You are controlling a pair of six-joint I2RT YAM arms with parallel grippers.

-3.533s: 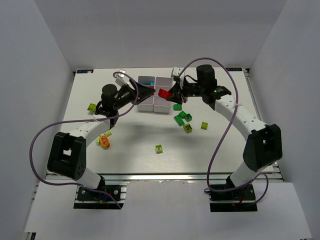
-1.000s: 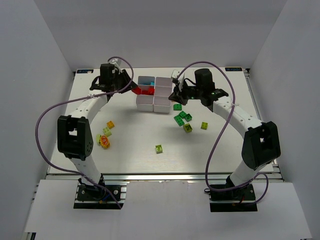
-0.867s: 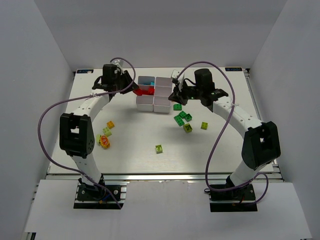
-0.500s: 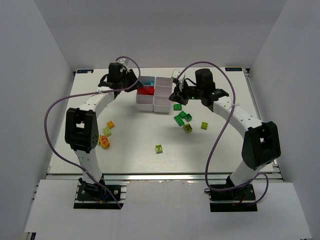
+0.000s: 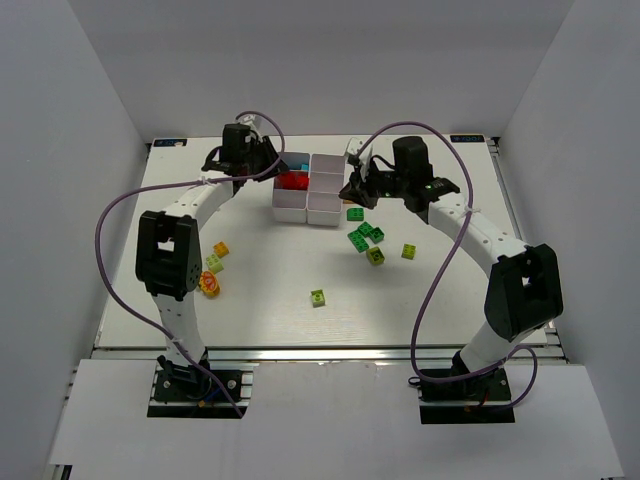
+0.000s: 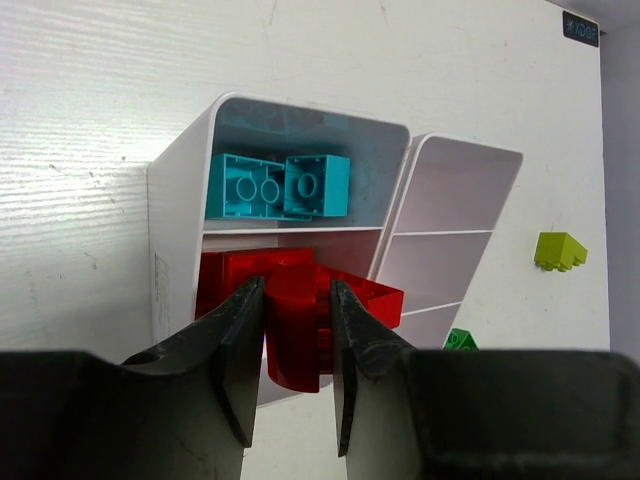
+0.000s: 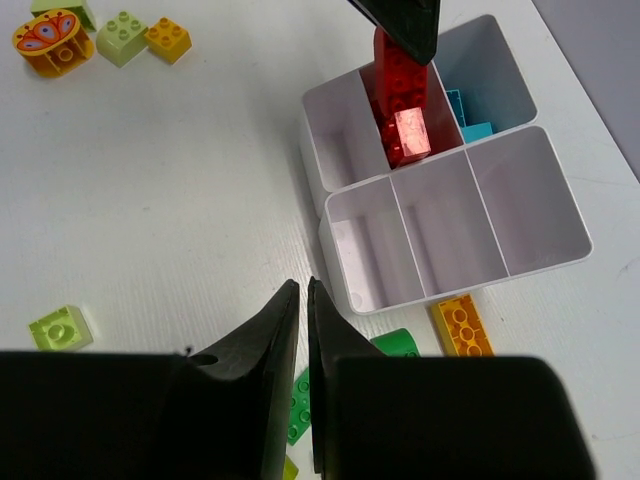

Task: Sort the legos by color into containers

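3 grey walls [image 5: 60,150] enclose white table [image 5: 260,300]; left pincer [image 6: 297,305] grips red brick [image 6: 295,355], right pincer [image 7: 303,300] nearly closed, empty.

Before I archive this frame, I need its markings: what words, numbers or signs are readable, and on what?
Black sticker on the table: pale characters, too blurred to read.
Round yellow piece: a butterfly-like picture, no words.
Nothing else bears text.

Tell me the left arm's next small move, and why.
Probably open the left gripper and let go. It clamps a red brick right over the compartment that already holds red bricks, beside the one with light blue bricks, so a release should drop it in with its own color.
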